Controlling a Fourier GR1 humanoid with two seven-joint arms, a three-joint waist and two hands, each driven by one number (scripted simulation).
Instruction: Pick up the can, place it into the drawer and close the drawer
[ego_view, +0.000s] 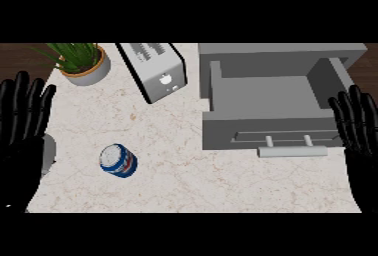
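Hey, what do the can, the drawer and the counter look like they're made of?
Can: probably metal, with a silvery top and a glossy blue, white and red label. Drawer: plain matte grey, maybe painted metal or plastic; its bar handle is paler grey. Counter: looks like beige marble, faintly veined.

You are looking at a pale marbled counter (184, 175). On it, a blue-and-white can (119, 160) sits at about eight o'clock, a potted plant (83, 62) at eleven, a silver toaster (157, 70) at twelve, and an open grey drawer (273, 107) at two.
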